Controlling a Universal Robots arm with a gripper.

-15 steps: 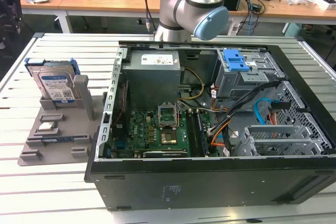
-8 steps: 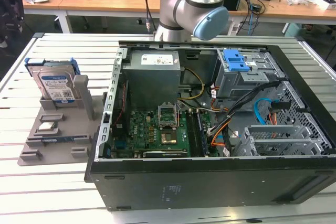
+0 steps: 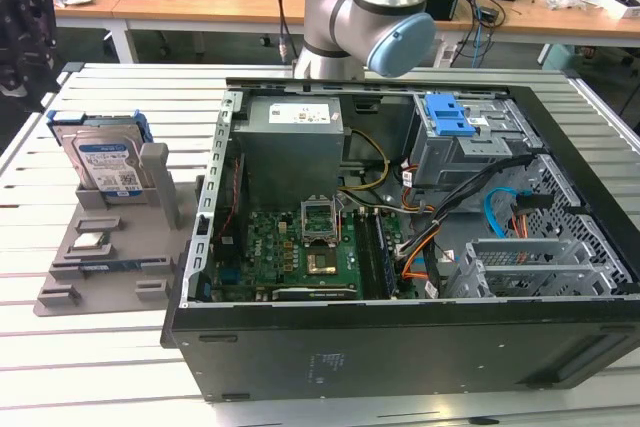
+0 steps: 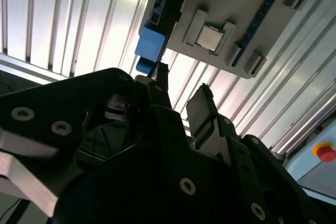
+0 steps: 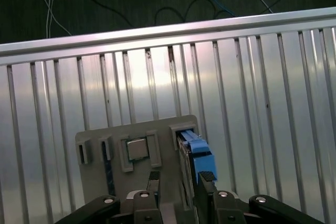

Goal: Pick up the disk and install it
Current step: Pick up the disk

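Exterior view, disk (image 3: 105, 162) upright in grey holder (image 3: 60, 292), chip (image 3: 92, 240) near, computer case (image 3: 400, 347) beside.

Robotics lab — robot arm (image 3: 350, 12), slatted aluminium bench (image 3: 100, 367), opened computer case (image 3: 400, 347), cable-strewn desks (image 3: 200, 7) behind.

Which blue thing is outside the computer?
The disk, with its blue frame, standing upright in the grey holder at the exterior view's left. The blue latch and blue cable sit inside the computer case.
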